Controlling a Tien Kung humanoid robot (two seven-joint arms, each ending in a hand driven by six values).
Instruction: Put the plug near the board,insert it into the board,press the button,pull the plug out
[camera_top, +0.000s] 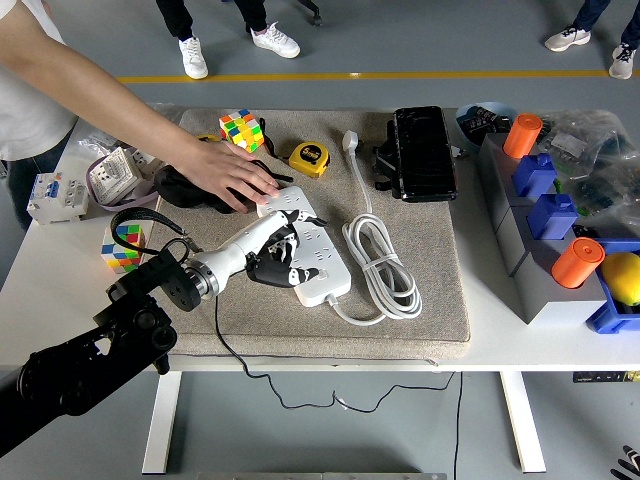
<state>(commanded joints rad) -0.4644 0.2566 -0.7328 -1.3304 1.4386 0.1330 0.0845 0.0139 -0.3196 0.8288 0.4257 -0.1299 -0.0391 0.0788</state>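
One arm is all you have working here: the left hand (272, 250) reaches in from the desk's near left corner and sits over the white power strip (303, 245), which lies on the grey mat (430, 260) towards its left side. The hand's fingers (285, 272) are stretched apart above the strip, not closed around the black plug (268, 268) (whether its pins are seated in a socket you cannot tell from this view). A thin black cord (222, 350) runs from there off the mat's near edge and hangs below the desk.

At the strip's far end, a person's hand (225, 175) comes in from the far left corner and rests flat, touching the strip and a dark object beside it.

The strip's own white cable (385, 260) lies coiled just to its right, with its white plug (350, 140) up near the mat's far edge. Along that far edge you also see a colourful cube (240, 130), a yellow tape measure (308, 157) and a black case (422, 152). A second cube (122, 246) sits off the mat near the desk's left edge.
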